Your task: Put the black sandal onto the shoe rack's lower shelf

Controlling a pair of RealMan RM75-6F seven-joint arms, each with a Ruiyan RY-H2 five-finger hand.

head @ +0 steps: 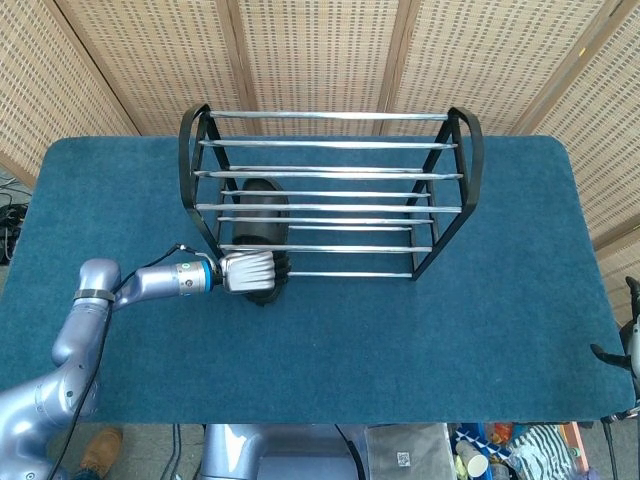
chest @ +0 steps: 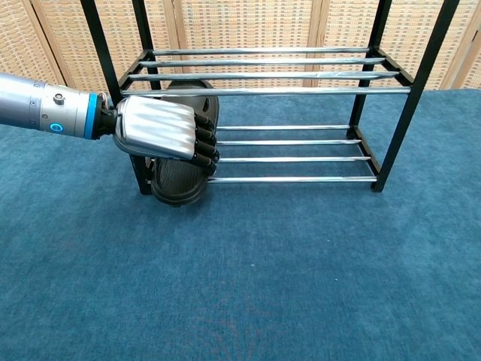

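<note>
The blue table [head: 420, 320] lies wide and bare in front of the shoe rack [head: 330, 195] and to its right, with open carpet running to the near edge. Behind the far edge stands a woven screen [head: 320, 50]. The rack sits toward the back, its 3 tiers of chrome bars running left to right between black end frames; the right part of the lower shelf [chest: 301, 159] is free.

The left hand [chest: 161, 129] reaches in from the left, fingers curled over the black sandal [chest: 180, 162] and gripping its top. The sandal lies at the lower shelf's left end, toe under the upper bars, heel overhanging the front bar. The rack's left front leg [chest: 143, 169] stands just beside it.

At the table's right edge, the right hand [head: 628, 345] is barely visible; I cannot tell its state.
</note>
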